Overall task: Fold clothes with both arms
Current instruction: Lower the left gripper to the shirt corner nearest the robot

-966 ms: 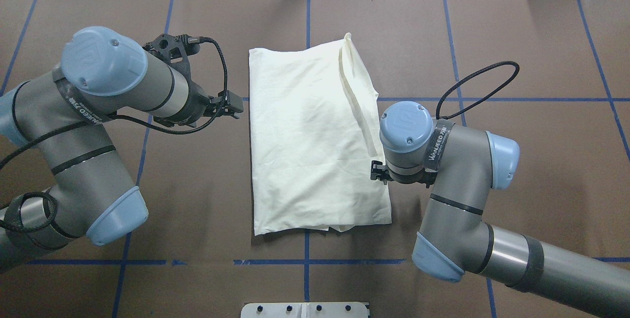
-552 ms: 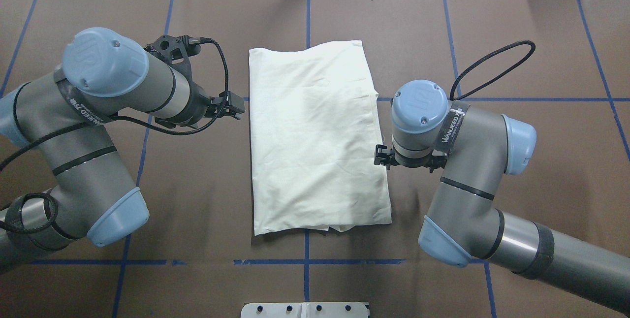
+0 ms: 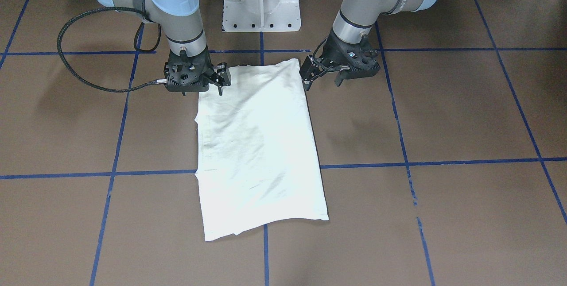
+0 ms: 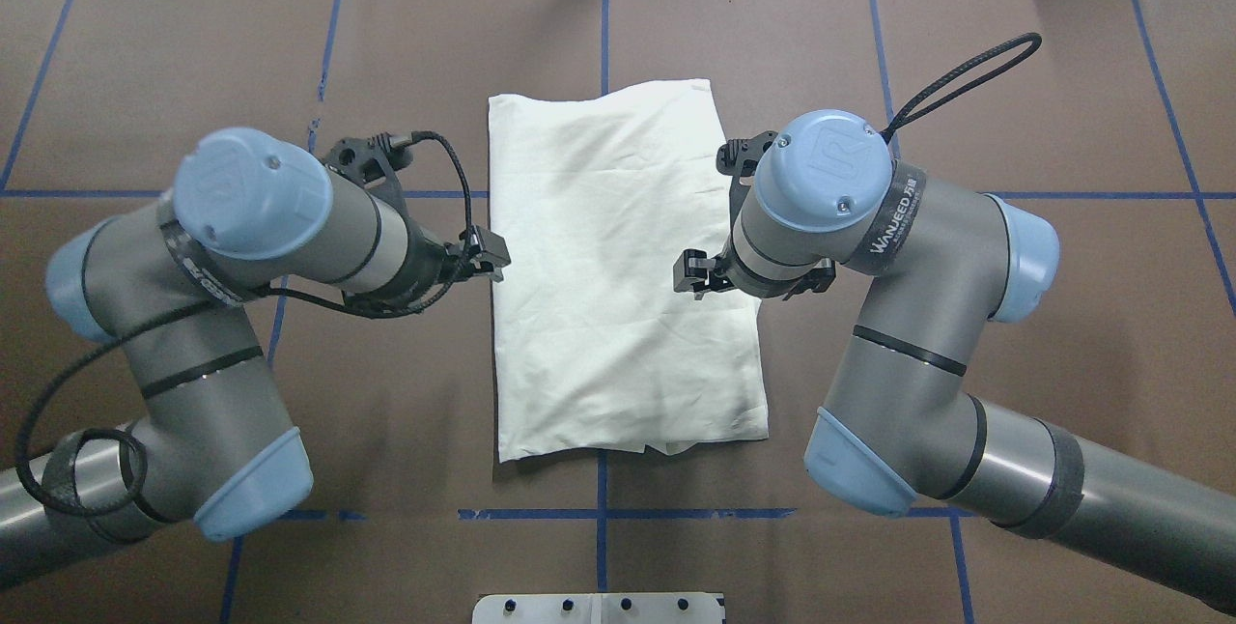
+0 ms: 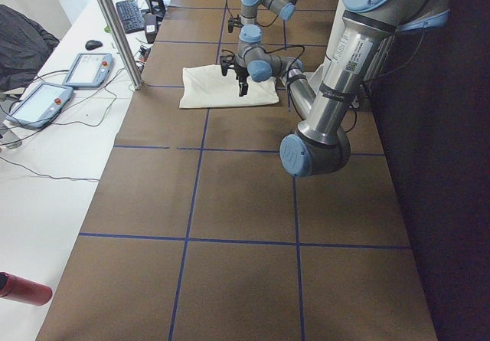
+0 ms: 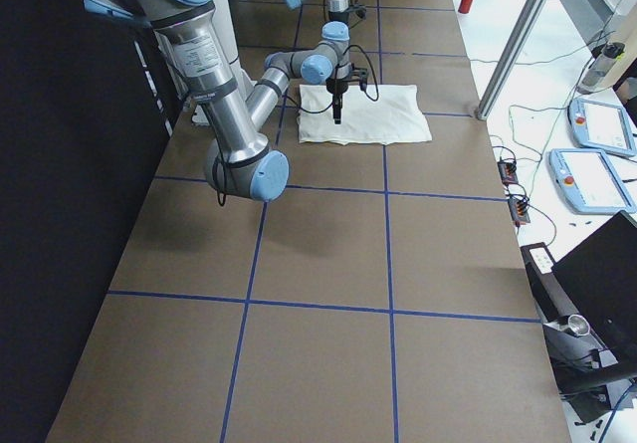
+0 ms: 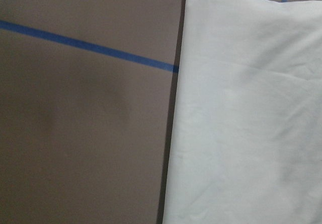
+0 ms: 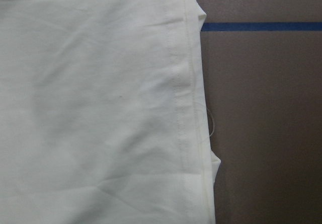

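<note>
Cream shirt [image 4: 618, 267]: folded into a long rectangle, plain side up, lying flat at the middle of the table [image 4: 1014, 315]. Its length runs away from the robot.
Print: none shows on the upper face.
Near edge: a bit of an under layer peeks out past the hem, over the centre line of blue tape [image 4: 600, 25].
Left gripper [image 4: 494, 254]: at the shirt's left edge, tips pointing in toward the cloth. From across the table its fingers [image 3: 307, 81] look parted and carry nothing.
Left wrist camera: sees only the shirt's straight side edge, with bare brown table and a tape line beside it.
Right gripper [image 4: 691, 273]: over the shirt's right margin, just inside that edge. It looks spread as well, with no cloth between its fingers [image 3: 220, 86].
Right wrist camera: looks down on a stitched hem with a loose thread and a tape line beyond. No fingertip shows in it.
Contact: I cannot tell whether either gripper touches the fabric.
Left arm [image 4: 241, 315]: bent at the elbow, reaching in from its own side.
Right arm [image 4: 898, 334]: likewise bent. A black cable [image 4: 966, 73] loops out behind its wrist.
Pedestal [image 3: 261, 2]: white, at the robot's side of the table.
Side bench: two handheld screens [image 5: 42, 100] and a keyboard [image 5: 130, 15].
</note>
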`<state>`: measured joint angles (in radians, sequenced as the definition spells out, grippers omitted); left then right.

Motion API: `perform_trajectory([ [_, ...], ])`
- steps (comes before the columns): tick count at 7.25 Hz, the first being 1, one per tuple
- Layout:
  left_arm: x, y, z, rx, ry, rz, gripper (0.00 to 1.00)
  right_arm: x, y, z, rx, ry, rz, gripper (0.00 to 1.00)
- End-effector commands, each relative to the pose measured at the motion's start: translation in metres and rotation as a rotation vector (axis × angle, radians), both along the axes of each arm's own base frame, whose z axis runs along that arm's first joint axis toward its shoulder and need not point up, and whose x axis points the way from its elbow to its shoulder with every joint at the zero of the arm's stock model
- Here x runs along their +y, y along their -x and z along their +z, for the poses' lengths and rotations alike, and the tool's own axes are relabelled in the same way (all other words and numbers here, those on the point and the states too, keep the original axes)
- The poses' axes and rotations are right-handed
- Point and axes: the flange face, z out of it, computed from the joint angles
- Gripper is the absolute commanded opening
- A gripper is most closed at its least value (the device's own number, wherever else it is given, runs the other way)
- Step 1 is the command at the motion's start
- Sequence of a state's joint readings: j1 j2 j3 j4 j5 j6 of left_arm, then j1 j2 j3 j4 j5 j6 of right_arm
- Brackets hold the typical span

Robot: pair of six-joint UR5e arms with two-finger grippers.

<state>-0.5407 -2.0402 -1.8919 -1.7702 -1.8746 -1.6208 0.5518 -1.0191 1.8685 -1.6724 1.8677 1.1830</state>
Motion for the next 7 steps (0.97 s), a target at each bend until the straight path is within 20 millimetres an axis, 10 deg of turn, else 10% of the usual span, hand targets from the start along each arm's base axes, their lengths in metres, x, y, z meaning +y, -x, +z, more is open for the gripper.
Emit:
perform_trajectory([
  [1,0.069,-0.058,0.001,0.014,0.158,-0.062,1.0,0.014,-0.012,-0.014,-0.049,-0.022,-0.003,1.0],
  [7,0.109,-0.104,0.03,-0.052,0.241,-0.08,0.78,0.015,-0.01,-0.013,-0.046,-0.023,-0.004,1.0],
])
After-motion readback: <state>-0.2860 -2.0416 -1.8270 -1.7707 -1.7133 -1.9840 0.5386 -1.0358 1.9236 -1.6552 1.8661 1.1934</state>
